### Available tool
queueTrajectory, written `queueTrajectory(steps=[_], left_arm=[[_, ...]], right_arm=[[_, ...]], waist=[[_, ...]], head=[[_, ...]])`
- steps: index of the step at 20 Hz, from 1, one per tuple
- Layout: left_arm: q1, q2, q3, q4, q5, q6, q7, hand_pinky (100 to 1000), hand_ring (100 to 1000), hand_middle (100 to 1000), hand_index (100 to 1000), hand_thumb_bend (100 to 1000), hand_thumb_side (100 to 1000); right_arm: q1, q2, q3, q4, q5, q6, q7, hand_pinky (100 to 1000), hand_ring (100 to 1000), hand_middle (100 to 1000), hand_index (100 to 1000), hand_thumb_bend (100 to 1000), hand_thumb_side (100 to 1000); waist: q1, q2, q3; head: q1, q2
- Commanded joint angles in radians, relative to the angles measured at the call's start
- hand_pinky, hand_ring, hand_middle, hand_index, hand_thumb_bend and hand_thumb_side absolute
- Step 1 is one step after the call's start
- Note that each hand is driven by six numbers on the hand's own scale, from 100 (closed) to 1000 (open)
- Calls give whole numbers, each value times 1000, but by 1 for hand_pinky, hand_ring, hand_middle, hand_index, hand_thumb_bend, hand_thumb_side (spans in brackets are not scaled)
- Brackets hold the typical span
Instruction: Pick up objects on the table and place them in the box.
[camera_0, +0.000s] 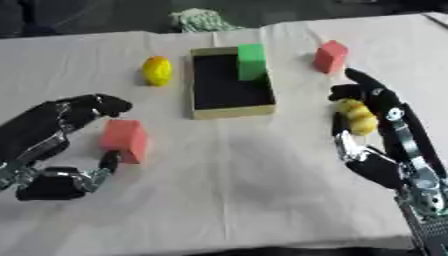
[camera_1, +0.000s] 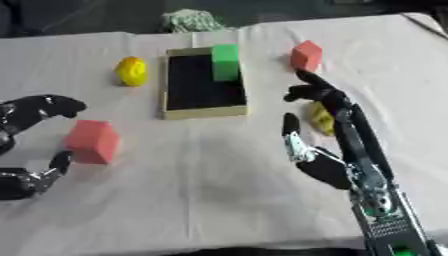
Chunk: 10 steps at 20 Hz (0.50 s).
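The right hand (camera_0: 378, 131), at the right of the frame, has its fingers and thumb spread in the air above a yellow object (camera_0: 357, 116) on the table (camera_0: 236, 190); it does not grip it. At the left, the left hand (camera_0: 61, 145) is open, fingers arched above and thumb below a red cube (camera_0: 124, 140). The box (camera_0: 229, 83), upper centre, holds a green block (camera_0: 252, 61) in its far right corner. A yellow ball (camera_0: 157, 70) lies left of the box, a second red cube (camera_0: 331, 56) to its right.
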<state>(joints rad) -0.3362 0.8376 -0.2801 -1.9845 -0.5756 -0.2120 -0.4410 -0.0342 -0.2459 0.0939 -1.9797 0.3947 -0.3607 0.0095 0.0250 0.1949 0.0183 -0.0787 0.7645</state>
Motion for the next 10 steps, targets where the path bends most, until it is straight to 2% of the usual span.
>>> queueTrajectory(steps=[1,3,5,10], left_arm=[[-49,118,6,-16,-4,9,-117,819,771,807,946,177,379],[-87,137,-11,-16,1,23,-186,818,774,809,945,295,423],[-121,145,-33,-16,-8,28,-249,819,775,811,945,361,442],[-186,125,-76,16,-41,37,-372,818,778,814,945,474,522]], right_arm=[[-7,-15,3,-20,2,-3,8,810,796,640,938,100,427],[-9,-15,4,-20,0,-3,9,810,796,640,938,100,427],[-10,-16,5,-20,-2,-4,11,810,796,640,938,100,427],[-12,-15,7,-20,-6,-4,15,810,796,639,938,100,427]], waist=[[1,-11,-3],[2,-11,-7],[2,-11,-10],[2,-8,-14]], head=[[7,-8],[8,-10],[8,-12],[7,-11]])
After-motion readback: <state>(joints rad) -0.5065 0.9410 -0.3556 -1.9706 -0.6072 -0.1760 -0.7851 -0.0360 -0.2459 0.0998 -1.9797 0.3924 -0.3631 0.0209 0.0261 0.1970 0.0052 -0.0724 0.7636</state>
